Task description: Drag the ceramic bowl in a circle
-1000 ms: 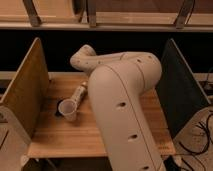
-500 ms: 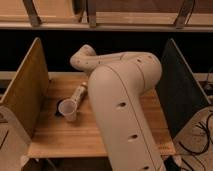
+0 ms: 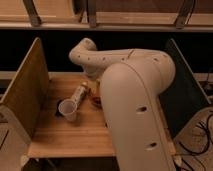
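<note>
My white arm (image 3: 135,95) fills the middle of the camera view and bends down to the wooden table (image 3: 65,135). The gripper (image 3: 95,94) is at the arm's end, low over the table's middle, mostly hidden by the arm. A dark rounded shape (image 3: 96,103) shows at the arm's left edge right under the gripper. It may be the ceramic bowl, and most of it is hidden.
A white paper cup (image 3: 68,109) stands upright on the table left of the gripper. A light bottle (image 3: 80,93) lies on its side just behind the cup. Upright wooden panels stand on the left (image 3: 22,95) and right (image 3: 182,85).
</note>
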You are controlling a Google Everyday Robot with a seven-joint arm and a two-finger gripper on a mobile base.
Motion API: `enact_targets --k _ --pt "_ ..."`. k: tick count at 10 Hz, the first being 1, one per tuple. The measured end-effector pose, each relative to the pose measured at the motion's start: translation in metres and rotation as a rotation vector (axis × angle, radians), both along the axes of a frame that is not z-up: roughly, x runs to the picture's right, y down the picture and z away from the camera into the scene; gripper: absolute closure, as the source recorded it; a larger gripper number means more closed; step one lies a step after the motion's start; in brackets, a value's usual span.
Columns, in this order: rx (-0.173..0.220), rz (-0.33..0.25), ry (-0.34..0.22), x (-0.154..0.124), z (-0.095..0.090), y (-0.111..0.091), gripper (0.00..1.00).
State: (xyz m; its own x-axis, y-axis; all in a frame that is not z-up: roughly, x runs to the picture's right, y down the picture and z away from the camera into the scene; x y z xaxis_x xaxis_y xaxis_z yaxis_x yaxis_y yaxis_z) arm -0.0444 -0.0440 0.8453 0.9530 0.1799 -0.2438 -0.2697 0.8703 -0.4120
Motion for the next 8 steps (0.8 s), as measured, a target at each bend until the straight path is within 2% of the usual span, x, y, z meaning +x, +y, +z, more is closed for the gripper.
enact_targets --k 2,3,5,7,8 --pt "0.05 0.057 -0.125 -0.012 -0.002 -0.013 0.2" --pt "0.059 0.066 -0.148 -0.016 -0.003 -0.016 0.2" --pt "0.062 0.063 -0.155 -0.02 -0.005 -0.017 0.2" --pt "0.015 0.053 -0.11 -0.012 -0.001 -0.001 0.2" --pt "-0.064 0.036 -0.056 -0.002 0.005 0.028 0.2"
